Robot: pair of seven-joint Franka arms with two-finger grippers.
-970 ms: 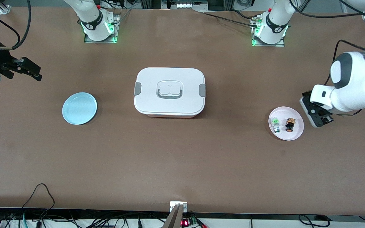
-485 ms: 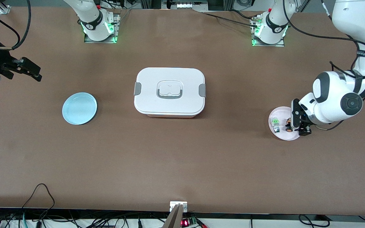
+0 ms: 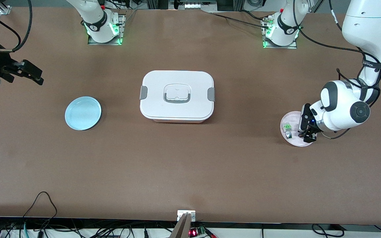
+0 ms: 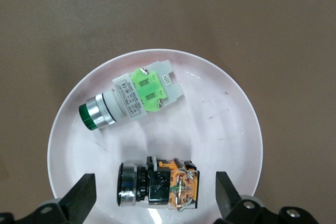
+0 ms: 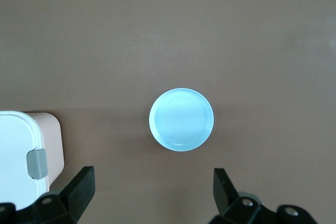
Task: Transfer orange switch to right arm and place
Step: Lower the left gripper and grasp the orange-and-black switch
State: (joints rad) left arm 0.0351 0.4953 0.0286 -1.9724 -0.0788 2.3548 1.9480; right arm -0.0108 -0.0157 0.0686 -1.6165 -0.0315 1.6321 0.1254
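Observation:
The orange switch lies on its side on a pink plate, with its black body and silver ring at one end and its orange-tan block at the other. My left gripper is open, low over the plate, one finger on each side of the switch and neither touching it. In the front view the left gripper covers the switch on the pink plate. My right gripper is open and empty, waiting in the air at the right arm's end of the table, and it also shows in the right wrist view.
A green-and-white switch lies on the same plate beside the orange one and also shows in the front view. A white lidded box stands mid-table. A light blue plate lies toward the right arm's end, below the right wrist camera.
My left arm has swung from beside the pink plate to over it and come down around the orange switch. The right arm has not moved.

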